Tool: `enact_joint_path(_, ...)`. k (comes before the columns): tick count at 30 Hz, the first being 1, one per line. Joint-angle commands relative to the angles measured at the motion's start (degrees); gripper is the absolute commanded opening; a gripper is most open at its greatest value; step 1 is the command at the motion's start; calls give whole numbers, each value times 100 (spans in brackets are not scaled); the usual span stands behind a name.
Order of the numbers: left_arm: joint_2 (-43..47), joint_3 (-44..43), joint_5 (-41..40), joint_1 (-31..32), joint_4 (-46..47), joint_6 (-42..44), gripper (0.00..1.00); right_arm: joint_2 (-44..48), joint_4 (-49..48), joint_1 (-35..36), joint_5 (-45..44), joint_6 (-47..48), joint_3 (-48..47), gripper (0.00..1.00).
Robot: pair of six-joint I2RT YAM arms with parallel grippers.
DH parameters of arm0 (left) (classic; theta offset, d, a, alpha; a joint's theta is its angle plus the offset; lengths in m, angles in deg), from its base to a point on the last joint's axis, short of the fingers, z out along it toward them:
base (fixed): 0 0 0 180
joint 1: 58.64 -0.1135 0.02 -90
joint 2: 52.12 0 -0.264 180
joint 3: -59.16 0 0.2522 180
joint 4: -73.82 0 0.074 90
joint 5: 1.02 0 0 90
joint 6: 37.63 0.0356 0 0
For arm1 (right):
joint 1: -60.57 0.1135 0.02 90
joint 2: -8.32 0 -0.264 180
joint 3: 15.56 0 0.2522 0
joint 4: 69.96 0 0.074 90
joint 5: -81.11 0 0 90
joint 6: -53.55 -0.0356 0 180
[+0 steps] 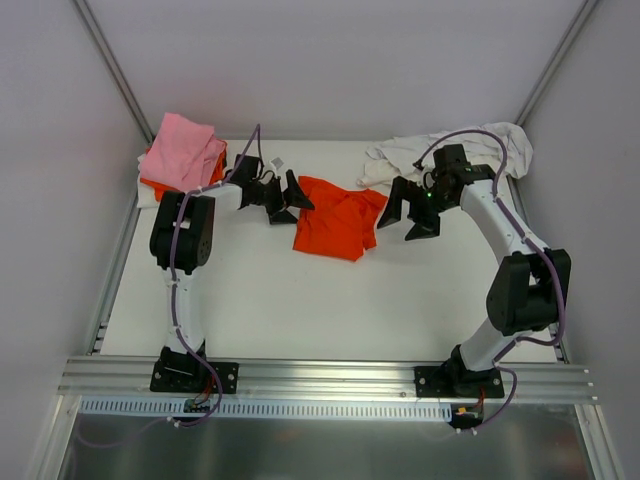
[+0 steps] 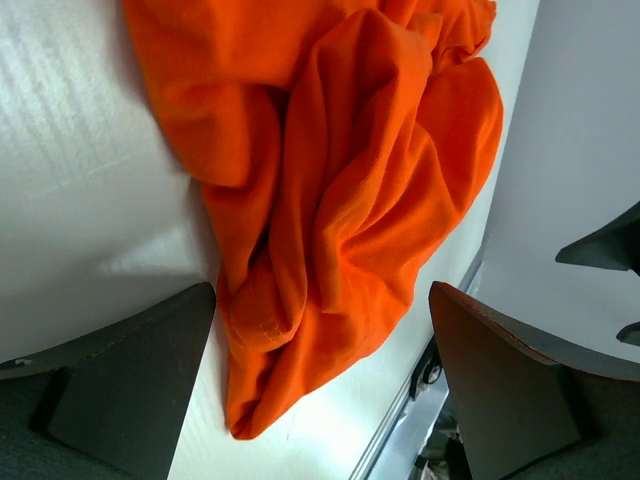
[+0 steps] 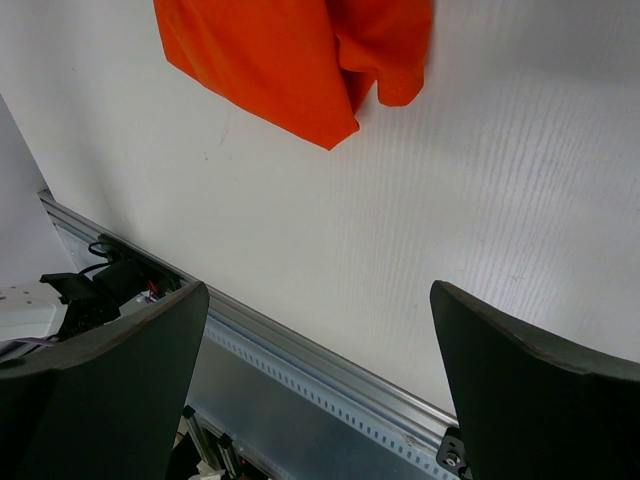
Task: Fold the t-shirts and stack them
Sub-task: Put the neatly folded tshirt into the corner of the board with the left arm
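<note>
A crumpled bright orange t-shirt (image 1: 335, 222) lies in the middle of the white table, also in the left wrist view (image 2: 340, 190) and at the top of the right wrist view (image 3: 290, 60). My left gripper (image 1: 288, 200) is open and empty at the shirt's left edge, its fingers on either side of a fold. My right gripper (image 1: 408, 214) is open and empty just right of the shirt. A folded pink t-shirt (image 1: 182, 148) lies on another orange one (image 1: 215, 170) at the back left. A crumpled white t-shirt (image 1: 430, 152) lies at the back right.
Grey walls enclose the table on the left, back and right. An aluminium rail (image 1: 330, 378) with both arm bases runs along the near edge. A small white part sits on the left gripper.
</note>
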Motion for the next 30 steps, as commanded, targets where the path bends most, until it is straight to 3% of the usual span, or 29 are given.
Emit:
enact_joint_path(1, -407, 24, -115, 23, 243, 54, 93, 300, 306, -44, -89, 108, -178, 99)
enact_joint_path(25, -1190, -205, 685, 471, 1203, -720, 90, -60, 535, 9, -150, -147, -758, 99)
enact_joint_path(30, -1357, -205, 887, 506, 1308, -860, 79, -113, 543, 17, -142, -209, -855, 99)
